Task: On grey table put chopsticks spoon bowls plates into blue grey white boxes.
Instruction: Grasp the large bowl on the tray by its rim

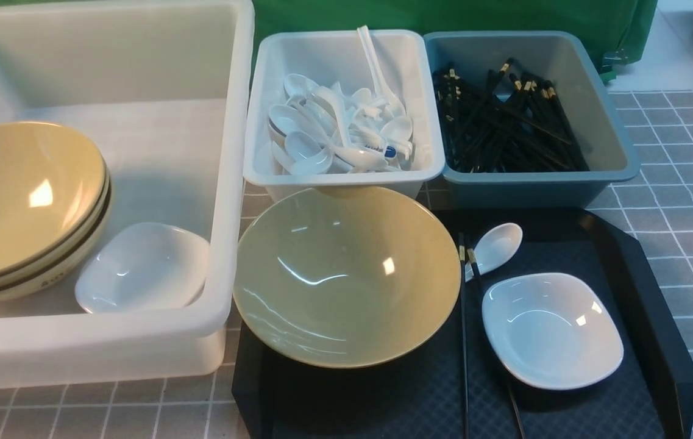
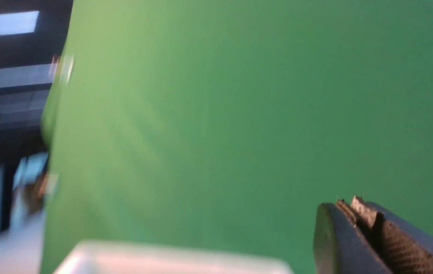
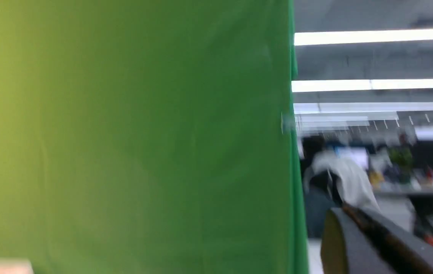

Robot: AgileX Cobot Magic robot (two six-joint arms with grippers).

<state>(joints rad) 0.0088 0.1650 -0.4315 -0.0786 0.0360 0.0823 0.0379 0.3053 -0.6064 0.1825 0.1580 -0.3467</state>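
A large beige bowl (image 1: 346, 274), a white spoon (image 1: 495, 247), a pair of black chopsticks (image 1: 463, 341) and a white square plate (image 1: 550, 329) lie on a black tray (image 1: 657, 305). Neither gripper shows in the front view. My left gripper (image 2: 347, 203) is shut and empty, raised before a green backdrop. My right gripper (image 3: 344, 209) is blurred; its jaws are almost shut.
A big white box (image 1: 224, 152) on the left holds stacked beige bowls (image 1: 17, 201) and a white plate (image 1: 142, 265). A small white box (image 1: 346, 177) holds several spoons. A blue-grey box (image 1: 614, 140) holds several chopsticks. The grey tiled table (image 1: 687, 201) extends right.
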